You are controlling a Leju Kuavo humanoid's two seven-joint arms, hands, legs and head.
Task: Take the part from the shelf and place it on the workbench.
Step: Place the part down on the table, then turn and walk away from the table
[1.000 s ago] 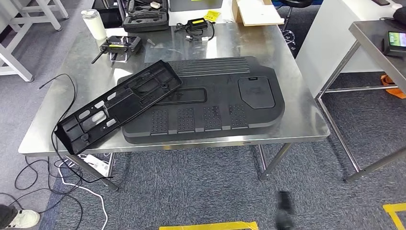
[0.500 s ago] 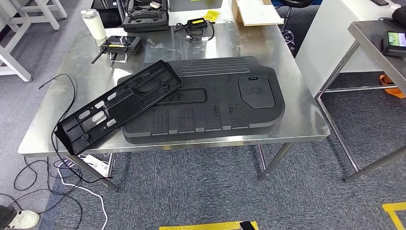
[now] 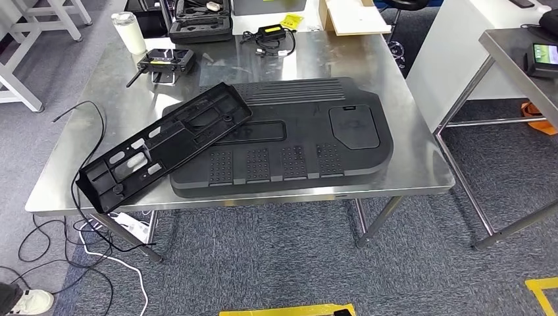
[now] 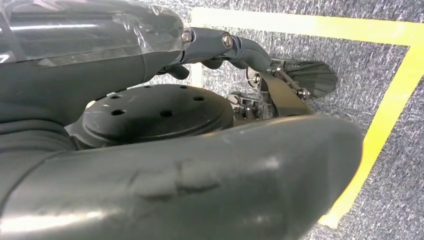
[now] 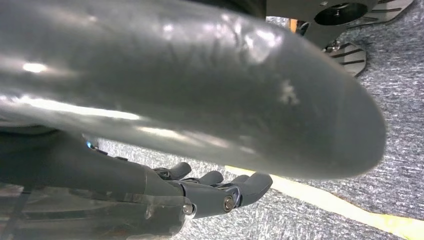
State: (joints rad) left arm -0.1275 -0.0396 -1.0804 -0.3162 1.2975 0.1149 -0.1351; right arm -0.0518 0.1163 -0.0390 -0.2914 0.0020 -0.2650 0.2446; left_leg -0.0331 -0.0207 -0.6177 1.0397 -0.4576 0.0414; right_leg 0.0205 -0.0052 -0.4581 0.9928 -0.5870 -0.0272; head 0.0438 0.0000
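- The long black part [image 3: 164, 146] lies at nine o'clock on the workbench [image 3: 421, 172], leaning on the black panel [image 3: 309, 135].
- Since a second ago the right arm has dropped away.
- Left hand [image 4: 235, 47] and right hand [image 5: 220, 192] hang empty, fingers loosely apart; placing looks done.

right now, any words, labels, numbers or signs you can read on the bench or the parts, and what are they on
None can be read.
Large black panel: faint marks near its middle, too blurred to read.
Yellow tag by the charger: print too small.
Controller: screen too small to read.
Phone screen on the side table: lit, but illegible.
Yellow floor tape: plain marking, no text.
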